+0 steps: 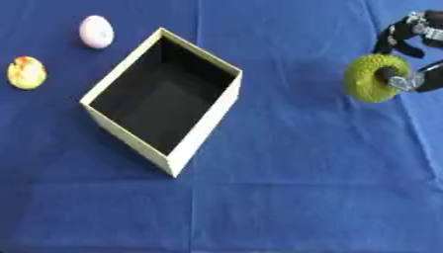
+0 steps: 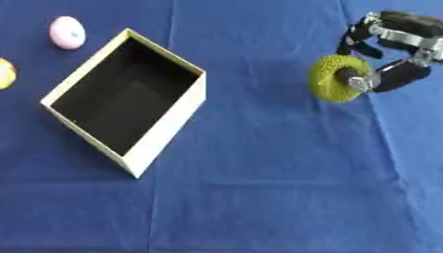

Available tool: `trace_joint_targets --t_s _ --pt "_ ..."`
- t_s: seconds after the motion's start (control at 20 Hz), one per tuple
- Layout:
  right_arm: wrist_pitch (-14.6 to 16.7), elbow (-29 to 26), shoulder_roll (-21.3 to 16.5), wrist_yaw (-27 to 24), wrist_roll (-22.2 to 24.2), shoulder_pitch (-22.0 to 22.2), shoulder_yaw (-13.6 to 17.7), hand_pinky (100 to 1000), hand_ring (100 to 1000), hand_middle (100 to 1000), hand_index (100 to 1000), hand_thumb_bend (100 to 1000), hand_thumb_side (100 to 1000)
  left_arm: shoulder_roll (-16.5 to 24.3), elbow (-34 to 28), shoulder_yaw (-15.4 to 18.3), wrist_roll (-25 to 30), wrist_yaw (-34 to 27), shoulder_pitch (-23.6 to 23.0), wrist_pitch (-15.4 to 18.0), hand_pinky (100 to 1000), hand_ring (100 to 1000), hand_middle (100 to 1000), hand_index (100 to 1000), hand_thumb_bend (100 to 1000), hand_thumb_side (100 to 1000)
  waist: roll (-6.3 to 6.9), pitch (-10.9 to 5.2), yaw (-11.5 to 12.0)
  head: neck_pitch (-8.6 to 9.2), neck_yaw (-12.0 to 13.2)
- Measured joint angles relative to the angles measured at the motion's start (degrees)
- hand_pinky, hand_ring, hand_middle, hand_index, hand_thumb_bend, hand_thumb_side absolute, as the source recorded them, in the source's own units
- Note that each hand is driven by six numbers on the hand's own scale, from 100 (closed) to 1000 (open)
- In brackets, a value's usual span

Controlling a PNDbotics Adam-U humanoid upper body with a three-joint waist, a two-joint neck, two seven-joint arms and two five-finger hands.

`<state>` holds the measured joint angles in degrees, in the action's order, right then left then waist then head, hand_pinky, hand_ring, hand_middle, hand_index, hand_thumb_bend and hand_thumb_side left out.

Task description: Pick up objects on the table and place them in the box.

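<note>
Far left edge of table (image 1: 286,207): yellow object (image 1: 26,72) with a red patch, lying on the blue cloth. Just beyond it, toward the far-left corner: pink object (image 1: 96,31), oval, also on the cloth. Both sit apart from the box and untouched.

Left of centre: box (image 1: 204,131), open top, cream walls, dark inside. It lies turned askew to the table edges, one corner pointing to the near edge. Nothing visible inside it.

Right side, near the right edge: green ball (image 2: 333,79), bumpy surface, roughly round so no long axis to speak of. Right hand (image 2: 400,74) comes in from the far-right corner. Fingers (image 2: 355,79) are curled onto the ball, one across its front face, others (image 2: 359,37) arched above its far side. Ball looks pinched; whether it has left the cloth I cannot tell.

Key relation: box lies to the left of the held ball and somewhat nearer the near edge, well apart, with bare cloth between. Judgement: next move is a carry leftward across the table to above the box opening, then release. The near-right box wall faces the hand, so the ball must clear that rim.

Left hand: not seen in either view. The yellow and pink objects lie on its side of the table, so it would be the nearer arm for them.
</note>
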<state>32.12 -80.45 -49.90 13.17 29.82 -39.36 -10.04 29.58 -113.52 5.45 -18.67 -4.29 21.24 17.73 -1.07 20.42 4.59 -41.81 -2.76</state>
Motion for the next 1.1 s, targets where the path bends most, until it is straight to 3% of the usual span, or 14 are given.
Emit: trace_joint_targets --t_s 0.5,0.55,0.6,0.8,1.05,1.1 --pt "-0.5 -4.2 -0.2 -3.4 1.4 -5.5 -1.4 809 656 134 503 100 247 0.0 0.0 -0.3 0.0 -0.2 0.0 0.0 759 757 696 795 100 632 -0.63 -0.54 0.5 -0.02 -0.8" --pt "-0.4 -4.7 0.1 -3.8 1.6 -6.5 -1.8 809 656 133 503 100 427 0.0 0.0 -0.3 0.1 -0.2 0.1 0.1 760 757 696 795 100 631 -0.65 -0.79 0.8 -0.04 -1.1" --pt "-0.3 -5.1 0.7 -4.2 1.9 -7.7 -2.2 808 655 132 503 100 244 0.0 0.0 -0.4 0.1 -0.2 0.2 0.2 759 757 696 795 100 626 -0.71 -1.06 1.0 -0.06 -1.3" --pt "-0.9 -5.3 3.5 -5.4 3.6 -12.7 -3.8 808 655 132 503 100 244 0.0 0.0 -0.6 0.0 -0.2 0.5 0.4 759 757 696 795 100 626 -0.84 -1.34 1.0 -0.10 -1.7" --pt "-1.1 -4.3 4.4 -6.0 4.8 -13.9 -4.3 808 655 132 503 100 244 0.0 0.0 -0.6 -0.1 -0.2 0.5 0.5 759 757 696 795 100 626 -0.83 -1.35 0.8 -0.13 -1.7" --pt "-1.2 -4.2 4.4 -6.0 4.8 -13.9 -4.3 807 653 121 500 100 218 0.0 0.0 -0.6 -0.1 -0.2 0.5 0.5 765 761 701 804 100 517 -0.83 -1.35 0.8 -0.15 -1.7"
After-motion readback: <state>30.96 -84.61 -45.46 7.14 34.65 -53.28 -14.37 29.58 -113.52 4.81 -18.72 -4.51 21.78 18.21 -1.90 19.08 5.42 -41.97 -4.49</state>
